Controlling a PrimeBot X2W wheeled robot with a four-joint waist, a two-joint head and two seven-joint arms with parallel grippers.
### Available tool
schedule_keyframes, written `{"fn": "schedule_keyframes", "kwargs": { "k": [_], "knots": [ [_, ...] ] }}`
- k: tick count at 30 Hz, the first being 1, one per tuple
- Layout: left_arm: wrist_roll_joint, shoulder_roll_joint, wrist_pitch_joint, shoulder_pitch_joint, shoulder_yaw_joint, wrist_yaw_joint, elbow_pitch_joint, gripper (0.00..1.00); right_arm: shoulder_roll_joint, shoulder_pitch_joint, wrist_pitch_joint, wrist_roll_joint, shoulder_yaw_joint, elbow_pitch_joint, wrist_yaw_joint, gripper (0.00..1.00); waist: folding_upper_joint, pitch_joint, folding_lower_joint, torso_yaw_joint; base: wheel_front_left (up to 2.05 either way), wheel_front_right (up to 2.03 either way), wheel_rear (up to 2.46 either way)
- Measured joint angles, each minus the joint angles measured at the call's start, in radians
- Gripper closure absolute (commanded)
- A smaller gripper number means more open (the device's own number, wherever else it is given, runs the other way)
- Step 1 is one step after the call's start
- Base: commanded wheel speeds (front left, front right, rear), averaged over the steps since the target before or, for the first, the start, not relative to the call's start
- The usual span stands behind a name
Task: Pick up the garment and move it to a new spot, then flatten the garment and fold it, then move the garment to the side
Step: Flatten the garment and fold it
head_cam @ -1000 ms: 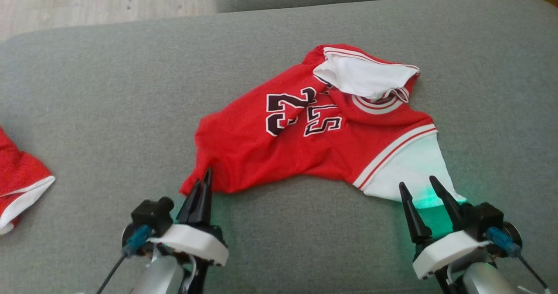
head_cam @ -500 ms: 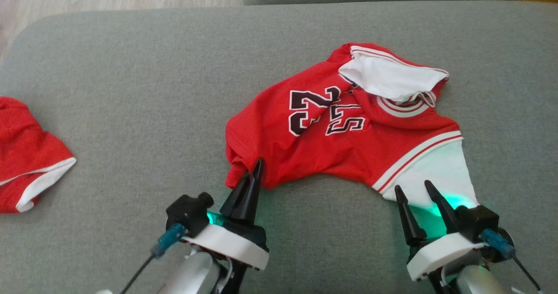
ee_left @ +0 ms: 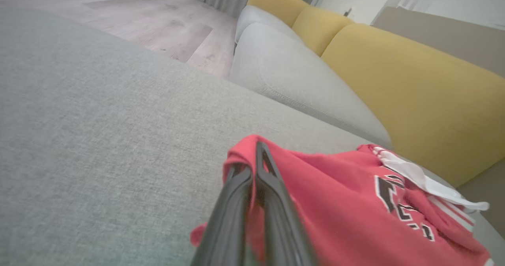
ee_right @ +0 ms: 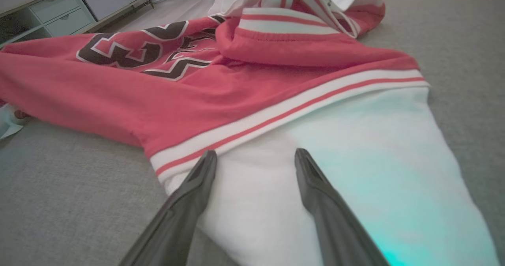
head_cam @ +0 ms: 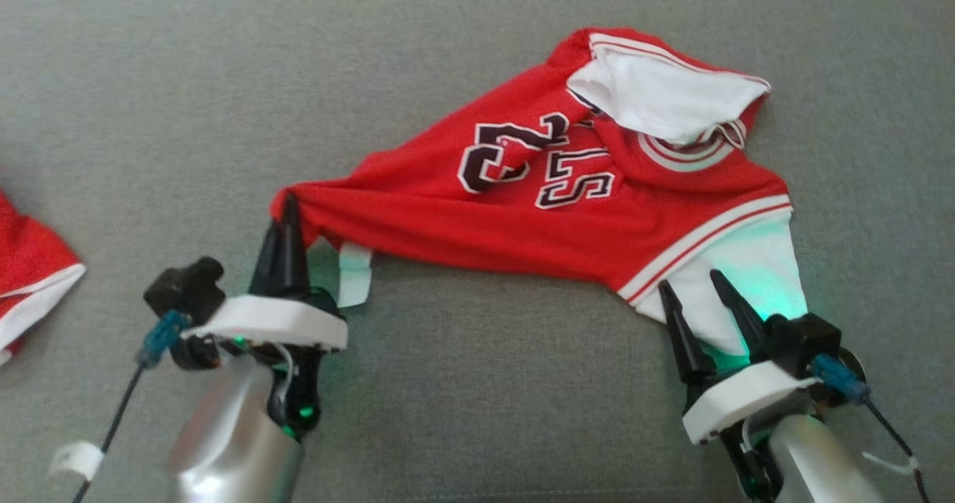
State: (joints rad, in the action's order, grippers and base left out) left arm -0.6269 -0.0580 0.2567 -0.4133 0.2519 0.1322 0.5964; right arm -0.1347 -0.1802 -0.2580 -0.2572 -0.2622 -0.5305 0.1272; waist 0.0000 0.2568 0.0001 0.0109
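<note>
- Red-and-white jersey garment (head_cam: 537,212) with black numerals lies crumpled on the broad grey fabric cushion (head_cam: 448,398). Its near red corner is drawn out toward the robot's left, and one white cotton sleeve (head_cam: 753,279) lies at the right.
- Slip risk: only a small pinch of that red corner is caught. A harder pull against the drag of the rest of the cloth on the cushion could slide the fabric out of the grip.
- Bunching risk: the collar end is folded over, with the other white sleeve heaped on top. Pulling from one corner alone would likely stretch the body into a rope and not spread it flat, which would make the flattening harder.
- Snag risk: if the right fingers press the near sleeve while the left arm pulls, the cloth could be pinned and twisted.
- Mix-up risk: a second red cloth with a white hem (head_cam: 30,286) lies at the cushion's left edge. Carrying the jersey too far that way could tangle the two.
- Left gripper (head_cam: 289,206): clenched on the red corner, dark fingers pressed together with cloth wrapped over the tips. A small white label (head_cam: 354,273) hangs just beside them.
- Right gripper (head_cam: 690,280): spread wide and grasping nothing. Its fingers point onto the white sleeve just below the striped band. I cannot tell from these angles whether the tips touch the sleeve or hover above it.
</note>
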Motion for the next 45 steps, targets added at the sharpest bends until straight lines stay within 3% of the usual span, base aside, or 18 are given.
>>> {"fn": "schedule_keyframes", "kwargs": {
  "k": [2, 3, 6, 7, 8, 9, 10, 11, 12, 17, 24, 32, 41, 45],
  "knots": [
    [0.006, -0.001, 0.000, -0.034, -0.021, 0.000, 0.052, 0.93, 0.000, -0.013, 0.000, -0.002, -0.003, 0.001, 0.000, 0.00, 0.0000, 0.019, -0.0001, -0.012, 0.00, 0.00, 0.00],
    [0.006, -0.001, 0.000, -0.051, -0.035, 0.000, 0.077, 0.87, -0.001, -0.020, -0.002, -0.002, -0.005, 0.003, 0.000, 0.00, 0.0000, 0.030, 0.0000, -0.017, 0.00, 0.00, 0.00],
    [0.022, -0.008, 0.000, -0.105, -0.064, 0.000, 0.145, 0.91, -0.002, -0.042, -0.005, -0.002, -0.005, 0.012, 0.000, 0.00, 0.0000, 0.061, 0.0000, -0.032, 0.00, 0.00, 0.00],
    [0.024, -0.009, 0.000, -0.123, -0.078, 0.000, 0.161, 0.87, -0.002, -0.050, -0.006, -0.002, -0.005, 0.016, 0.000, 0.00, 0.0000, 0.071, 0.0000, -0.037, 0.00, 0.00, 0.00],
    [0.032, -0.010, 0.000, -0.144, -0.092, 0.000, 0.175, 0.77, -0.002, -0.057, -0.007, -0.002, -0.005, 0.020, 0.000, 0.00, 0.0000, 0.081, 0.0000, -0.041, 0.00, 0.00, 0.00],
    [0.043, -0.013, 0.000, -0.167, -0.107, 0.000, 0.187, 0.59, -0.002, -0.061, -0.008, -0.002, -0.002, 0.023, 0.000, 0.00, 0.0000, 0.090, 0.0000, -0.044, 0.00, 0.00, 0.00],
    [0.053, -0.016, 0.001, -0.190, -0.131, 0.000, 0.202, 0.34, -0.002, -0.065, -0.011, -0.002, 0.000, 0.027, 0.000, 0.00, 0.0000, 0.099, 0.0000, -0.047, 0.00, 0.00, 0.00],
    [0.065, -0.020, 0.001, -0.209, -0.151, 0.000, 0.213, 0.02, -0.002, -0.069, -0.013, -0.002, 0.001, 0.030, 0.000, 0.00, 0.0000, 0.107, 0.0001, -0.050, 0.00, 0.00, 0.00],
    [0.082, -0.023, 0.001, -0.220, -0.173, -0.002, 0.215, 0.00, -0.002, -0.075, -0.014, 0.001, 0.002, 0.032, 0.000, 0.00, 0.0000, 0.113, 0.0001, -0.053, 0.00, 0.00, 0.00],
    [0.145, -0.015, 0.001, -0.202, -0.257, -0.006, 0.184, 0.00, 0.002, -0.082, -0.013, 0.003, 0.009, 0.033, 0.000, 0.00, 0.0000, 0.118, 0.0000, -0.058, 0.00, 0.00, 0.00],
    [0.256, 0.018, 0.001, -0.075, -0.318, 0.000, 0.006, 0.00, 0.006, -0.080, -0.013, 0.003, 0.020, 0.016, 0.000, 0.00, 0.0000, 0.093, -0.0001, -0.045, 0.00, 0.00, 0.00],
    [0.170, 0.026, 0.001, 0.092, -0.151, 0.000, -0.067, 0.00, 0.006, -0.067, -0.004, 0.002, 0.022, -0.009, 0.000, 0.00, 0.0000, 0.048, -0.0001, -0.025, 0.00, 0.00, 0.00],
    [0.142, 0.023, 0.001, 0.129, -0.089, 0.000, -0.051, 0.00, 0.005, -0.050, -0.004, 0.002, 0.012, -0.012, 0.000, 0.00, 0.0000, 0.037, -0.0002, -0.020, 0.00, 0.00, 0.00],
    [0.180, 0.022, 0.001, 0.117, -0.064, 0.000, -0.031, 0.00, 0.004, -0.051, -0.005, -0.001, 0.010, -0.009, 0.000, 0.00, 0.0000, 0.045, -0.0001, -0.025, 0.00, 0.00, 0.00]
  ]
}}
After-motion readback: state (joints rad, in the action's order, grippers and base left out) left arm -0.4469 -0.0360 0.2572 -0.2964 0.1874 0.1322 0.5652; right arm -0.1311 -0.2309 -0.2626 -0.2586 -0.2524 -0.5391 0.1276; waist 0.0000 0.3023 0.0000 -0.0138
